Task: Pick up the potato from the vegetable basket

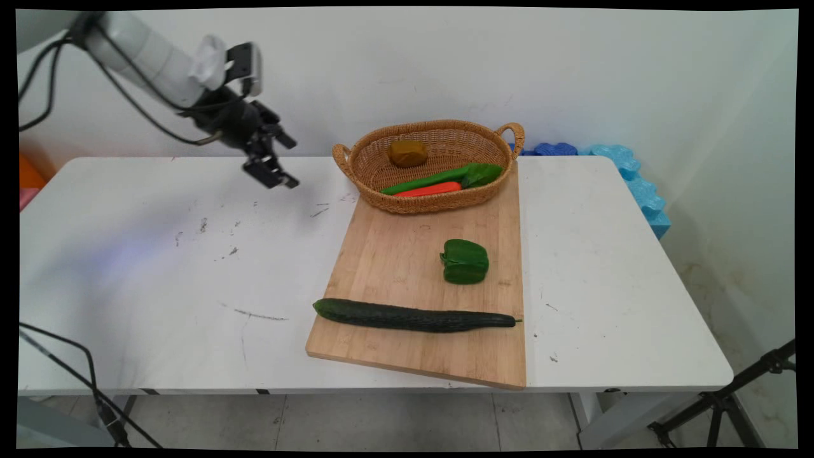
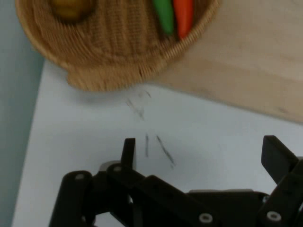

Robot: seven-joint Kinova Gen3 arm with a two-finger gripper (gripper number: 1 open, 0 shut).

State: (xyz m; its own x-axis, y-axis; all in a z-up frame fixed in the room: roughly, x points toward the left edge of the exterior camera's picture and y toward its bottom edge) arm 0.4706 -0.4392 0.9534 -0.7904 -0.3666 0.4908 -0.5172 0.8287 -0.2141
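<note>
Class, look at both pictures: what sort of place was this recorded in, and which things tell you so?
Probably a robot test room staged as a kitchen: a white robot arm's black gripper, open, hangs over a scuffed white table bearing a bamboo cutting board and a woven wicker basket of vegetables.

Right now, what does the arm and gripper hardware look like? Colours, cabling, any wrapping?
The arm is a white tube-shaped link with black cables hanging loose beside it. Something white and crumpled is wrapped at the wrist, next to a small black and silver box. The gripper is black, with an exposed linkage and two flat, squared fingers.

End effector (image 1: 272, 166) hovers left of basket (image 1: 362, 170).
</note>
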